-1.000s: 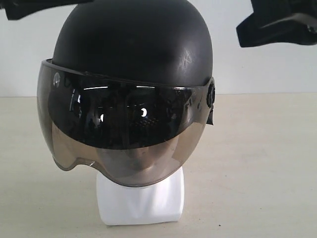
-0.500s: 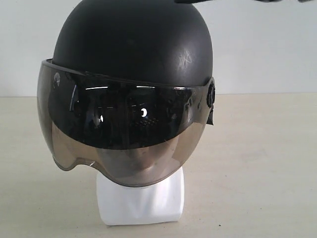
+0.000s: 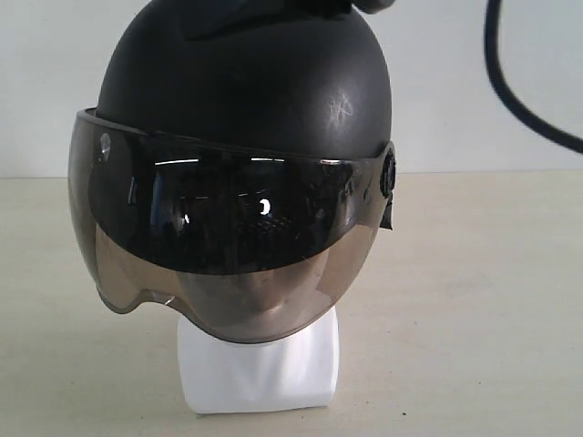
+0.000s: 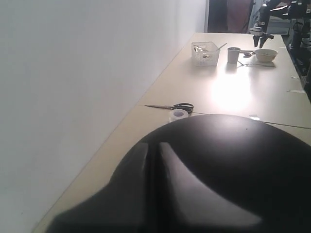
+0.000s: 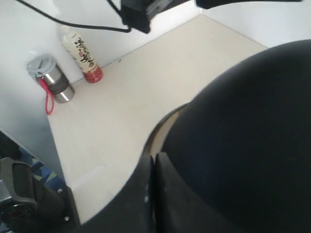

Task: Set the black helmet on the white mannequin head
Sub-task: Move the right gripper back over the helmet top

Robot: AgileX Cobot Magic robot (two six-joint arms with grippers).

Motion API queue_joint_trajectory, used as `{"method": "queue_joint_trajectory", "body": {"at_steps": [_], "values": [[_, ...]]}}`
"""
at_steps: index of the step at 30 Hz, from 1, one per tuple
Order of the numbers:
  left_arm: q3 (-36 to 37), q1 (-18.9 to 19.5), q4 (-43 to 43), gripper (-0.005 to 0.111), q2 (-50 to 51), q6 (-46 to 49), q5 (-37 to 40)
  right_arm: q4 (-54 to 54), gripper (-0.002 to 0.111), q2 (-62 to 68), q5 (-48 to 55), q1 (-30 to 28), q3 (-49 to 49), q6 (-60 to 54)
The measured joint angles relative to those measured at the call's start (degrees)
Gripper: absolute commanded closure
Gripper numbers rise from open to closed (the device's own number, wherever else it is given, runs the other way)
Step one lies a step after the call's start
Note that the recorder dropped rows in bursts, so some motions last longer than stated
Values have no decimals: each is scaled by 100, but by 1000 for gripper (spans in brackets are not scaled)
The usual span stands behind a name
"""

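Locate the white mannequin head [image 3: 260, 369] at 6 o'clock in the exterior view, its neck base standing on the table [image 3: 474, 300], with the black helmet [image 3: 246, 82] seated over it and the smoky visor [image 3: 228, 237] down across the face. At the helmet's crown, toward 12 o'clock, note that the left gripper [image 4: 153, 145] and the right gripper [image 5: 151, 156] each sit close by the shell, fingers pressed together and pinching nothing. Beyond, a black cable [image 3: 519, 100] hangs at 2 o'clock before the white wall [image 3: 455, 118].
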Motion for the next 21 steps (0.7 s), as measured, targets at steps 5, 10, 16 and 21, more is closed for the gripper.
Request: {"method": "queue_joint_trajectory", "body": {"at_steps": [5, 10, 16, 21], "values": [[-2, 0, 0, 102, 0, -147, -23, -217, 109, 263, 28, 481, -229, 170], [154, -104, 0, 102, 0, -197, -23, -1188, 109, 364, -10, 603, -263, 1038], [449, -227, -67, 102, 0, -145, -26, -1584, 109, 364, -63, 603, -285, 1413], [574, -227, -169, 102, -24, -110, -3, -1621, 109, 386, -49, 611, -285, 1516]]}}
